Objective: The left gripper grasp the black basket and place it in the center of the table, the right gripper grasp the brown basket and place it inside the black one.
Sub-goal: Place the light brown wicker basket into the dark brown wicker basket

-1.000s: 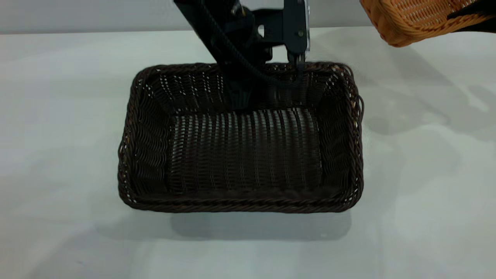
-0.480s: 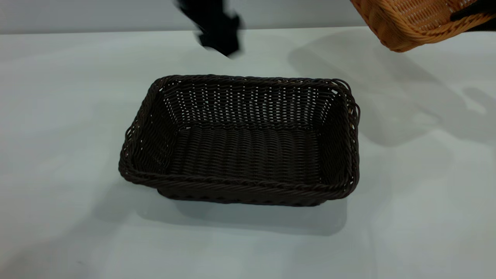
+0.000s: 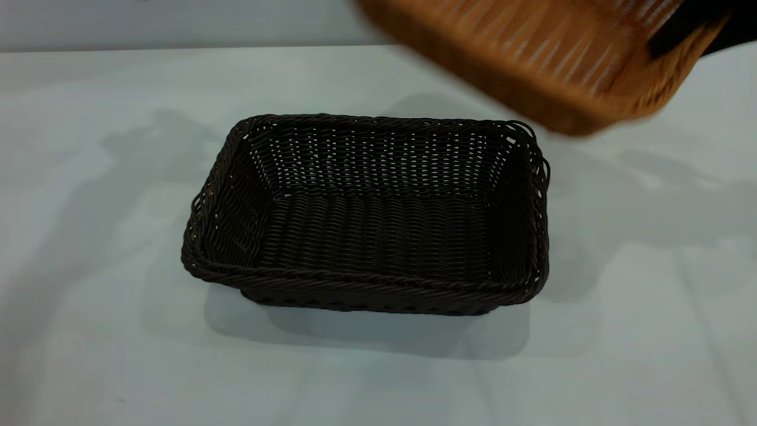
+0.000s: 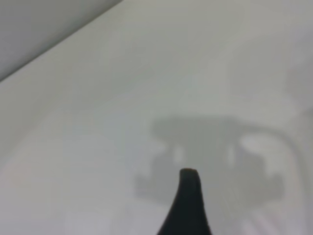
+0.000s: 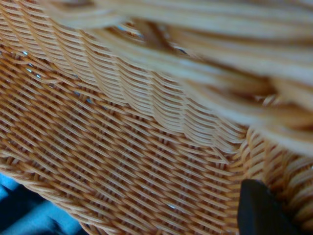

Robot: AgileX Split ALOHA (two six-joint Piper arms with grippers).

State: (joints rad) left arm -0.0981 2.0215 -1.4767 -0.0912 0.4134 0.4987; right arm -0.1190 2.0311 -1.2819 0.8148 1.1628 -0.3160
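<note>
The black basket (image 3: pixel 366 219) stands upright and empty on the white table (image 3: pixel 89 177), about in its middle. The brown basket (image 3: pixel 532 59) hangs tilted in the air above and behind the black basket's far right corner, blurred by motion. My right gripper (image 3: pixel 680 26) is shut on its rim at the top right; in the right wrist view one dark finger (image 5: pixel 259 210) lies against the woven wall of the brown basket (image 5: pixel 122 147). My left gripper (image 4: pixel 239 196) is out of the exterior view; its wrist view shows one dark finger (image 4: pixel 188 196) over bare table, holding nothing.
Shadows of both arms fall on the table left and right of the black basket. The table's far edge meets a grey wall (image 3: pixel 177 23). A patch of blue (image 5: pixel 29 215) shows under the brown basket in the right wrist view.
My left gripper let go of the black basket and withdrew out of the exterior view. The black basket settled flat. The right gripper has swung the brown basket leftward and lower, toward the black basket.
</note>
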